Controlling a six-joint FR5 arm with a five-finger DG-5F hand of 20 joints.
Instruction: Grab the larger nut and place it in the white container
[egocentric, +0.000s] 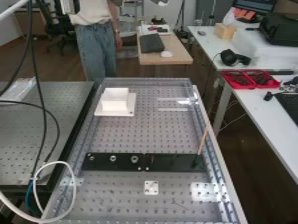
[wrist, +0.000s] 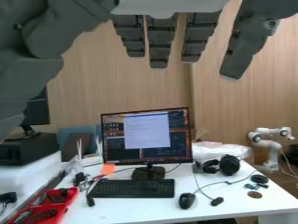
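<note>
1. The larger nut (egocentric: 113, 158) is set on the black bar (egocentric: 174, 163), between the smaller nut (egocentric: 91, 158) and the bearing (egocentric: 134, 159).
2. The white container (egocentric: 114, 106) is seated on a white plate (egocentric: 132, 103), farther along the bench (egocentric: 149, 134).
3. The hand (wrist: 159, 42) is held open, its fingers straight and spread apart; a monitor (wrist: 146, 131) and a keyboard (wrist: 132, 188) are seen beyond.
4. A thin stick (egocentric: 202, 142) is tilted at the bar's right end.
</note>
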